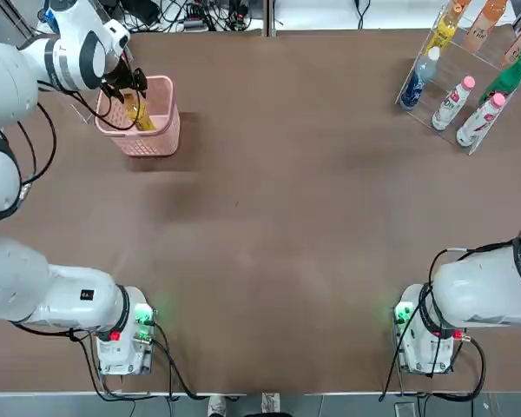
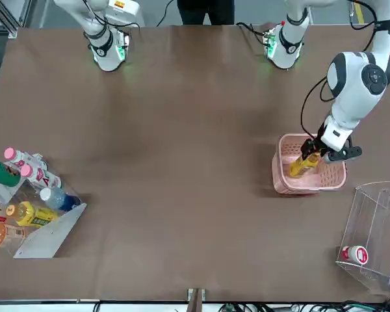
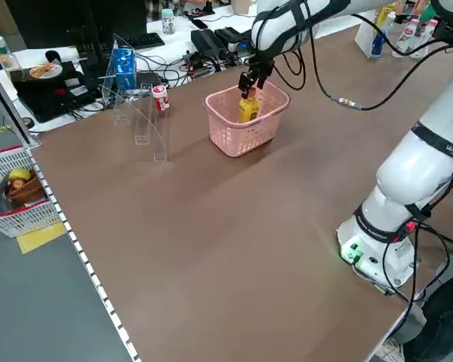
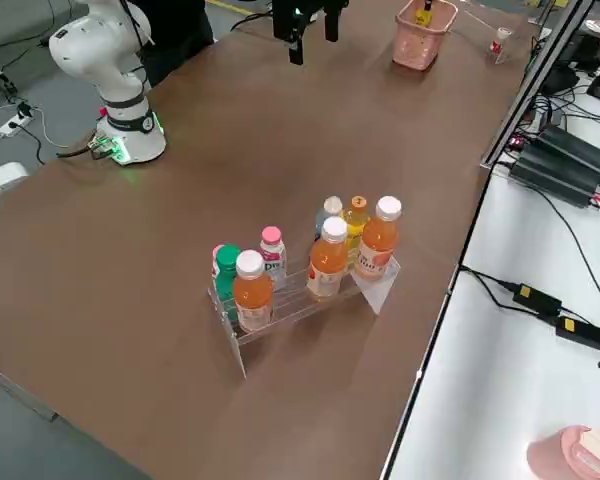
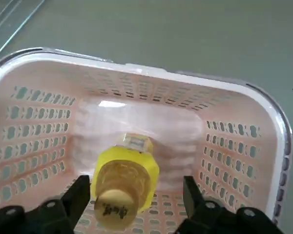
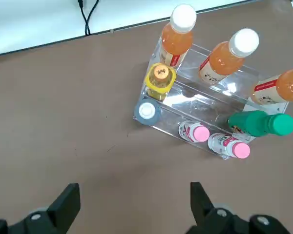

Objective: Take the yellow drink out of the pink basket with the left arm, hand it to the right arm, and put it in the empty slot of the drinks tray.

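Left tool straddles yellow drink inside pink basket.

A robotics lab, not a home or shop. Two white robot arms are bolted to the near edge of a large brown table, their bases lit with green lamps. Around the table run bundles of black cables and, to one side, a power strip with adapters on a white bench. Beyond the table's far corner sits a cluttered desk, and beside the table a white floor basket on grey industrial flooring.
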### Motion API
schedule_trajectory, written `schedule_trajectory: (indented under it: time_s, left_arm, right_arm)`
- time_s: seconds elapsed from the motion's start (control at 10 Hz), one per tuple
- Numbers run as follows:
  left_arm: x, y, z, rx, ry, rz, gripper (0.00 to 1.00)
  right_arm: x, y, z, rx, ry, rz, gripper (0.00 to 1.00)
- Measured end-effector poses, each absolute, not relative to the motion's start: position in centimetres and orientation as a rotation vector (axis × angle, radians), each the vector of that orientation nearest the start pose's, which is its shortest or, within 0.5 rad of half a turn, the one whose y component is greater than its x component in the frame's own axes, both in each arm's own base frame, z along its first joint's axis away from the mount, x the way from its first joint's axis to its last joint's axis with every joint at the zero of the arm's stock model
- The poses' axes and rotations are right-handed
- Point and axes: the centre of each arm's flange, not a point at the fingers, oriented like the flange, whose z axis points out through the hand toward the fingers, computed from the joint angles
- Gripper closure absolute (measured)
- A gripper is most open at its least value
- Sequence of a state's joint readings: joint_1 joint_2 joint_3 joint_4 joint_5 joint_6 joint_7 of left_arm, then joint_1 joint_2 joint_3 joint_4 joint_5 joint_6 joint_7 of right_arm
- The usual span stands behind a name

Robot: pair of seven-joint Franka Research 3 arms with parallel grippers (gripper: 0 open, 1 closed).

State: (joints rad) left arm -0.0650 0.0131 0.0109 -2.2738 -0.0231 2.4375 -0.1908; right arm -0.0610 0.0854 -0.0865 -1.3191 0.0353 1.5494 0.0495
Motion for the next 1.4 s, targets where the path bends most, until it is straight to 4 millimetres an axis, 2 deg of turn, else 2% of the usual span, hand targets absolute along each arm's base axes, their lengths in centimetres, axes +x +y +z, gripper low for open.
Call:
schedule_trajectory:
  time_s: [0.3,0.7,1.4]
  left_arm:
    - [53.29,-2.67,36.55,-3.157,-0.249,-0.235,0.21]
    - [53.28,-2.48,36.56,-3.157,-0.251,-0.235,0.34]
    - [53.17,-2.4,36.86,-3.156,-0.246,-0.243,0.49]
  right_arm:
    - [57.13,-7.81,69.27,-3.098,0.3,-0.228,0.0]
    - [57.13,-7.81,69.27,-3.098,0.3,-0.228,0.0]
    - [57.13,-7.81,69.27,-3.098,0.3,-0.228,0.0]
